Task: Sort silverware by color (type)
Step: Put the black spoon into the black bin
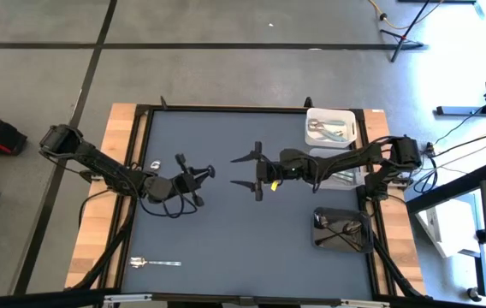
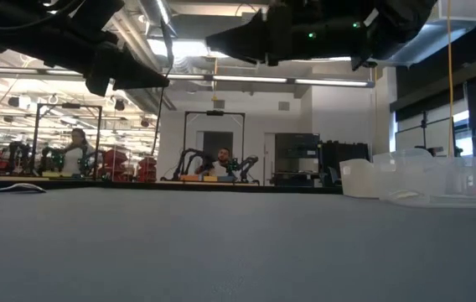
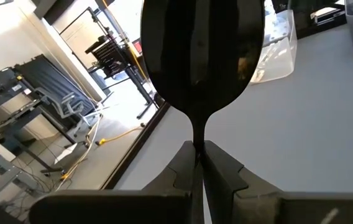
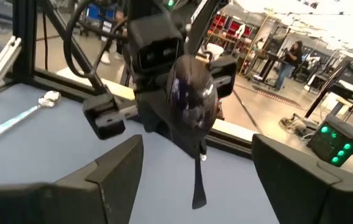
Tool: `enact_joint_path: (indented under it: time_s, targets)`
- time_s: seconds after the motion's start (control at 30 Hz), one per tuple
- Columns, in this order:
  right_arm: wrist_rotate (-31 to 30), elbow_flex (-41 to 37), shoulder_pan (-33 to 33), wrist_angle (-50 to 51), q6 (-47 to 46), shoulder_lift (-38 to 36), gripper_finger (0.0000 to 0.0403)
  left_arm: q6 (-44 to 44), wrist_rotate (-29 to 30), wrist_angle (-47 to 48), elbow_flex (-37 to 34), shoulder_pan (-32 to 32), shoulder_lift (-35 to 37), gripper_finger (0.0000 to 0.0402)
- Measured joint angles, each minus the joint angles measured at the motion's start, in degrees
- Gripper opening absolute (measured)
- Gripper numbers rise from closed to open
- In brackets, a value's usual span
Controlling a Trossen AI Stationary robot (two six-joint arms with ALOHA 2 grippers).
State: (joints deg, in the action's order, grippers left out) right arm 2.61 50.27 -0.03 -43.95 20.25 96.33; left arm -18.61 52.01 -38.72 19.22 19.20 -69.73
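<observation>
My left gripper [image 1: 202, 177] hovers over the table's left-middle, shut on a dark grey-black spoon [image 3: 201, 56]. The right wrist view faces the spoon's bowl [image 4: 192, 99]. My right gripper [image 1: 247, 171] is open and points at the left one from a short way to its right, touching nothing. A shiny silver spoon [image 1: 153, 262] lies flat near the table's near left corner; it shows again as the silver spoon [image 4: 24, 112]. A small silver piece [image 1: 154, 164] lies by the left edge. My left gripper pinches the dark spoon's neck [image 3: 198, 140], just behind the bowl, between its two fingers [image 3: 226, 171]. The spoon is lifted clear of the table. Its bowl stands up above the fingertips, facing the right gripper, and its handle [image 4: 199, 183] hangs down below the fingers.
Three bins stand along the table's right side: a white bin [image 1: 311, 115] with silverware at the far corner, a clear bin [image 1: 316, 154] below it, and a dark bin [image 1: 318, 244] with dark pieces nearer. People and other robot stations show in the room beyond.
</observation>
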Motion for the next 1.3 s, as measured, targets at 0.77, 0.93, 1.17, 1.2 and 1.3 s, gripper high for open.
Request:
enact_joint_path:
  time_s: [0.77,0.93,1.17,1.2,1.3]
  targets:
    - [-2.6,16.0,0.1,0.4,-6.8,13.9,0.0286,0.5,-0.5,-2.4,0.0,0.0,0.0,0.0012]
    - [-5.6,18.2,0.6,0.7,-6.2,16.0,0.0261,0.7,-0.5,-2.4,0.0,-0.1,0.0,0.0012]
    - [-9.5,18.4,0.9,1.4,-3.1,16.0,0.0098,1.2,0.2,-2.2,0.0,-0.1,0.0,0.0013]
    - [-9.7,18.4,0.9,1.4,-2.7,16.0,0.0073,1.5,0.3,-2.2,0.0,-0.1,0.0,0.0013]
    - [-10.1,18.4,1.0,2.2,-1.0,16.0,0.0014,3.2,-0.6,-1.8,0.0,-0.4,0.0,0.0018]
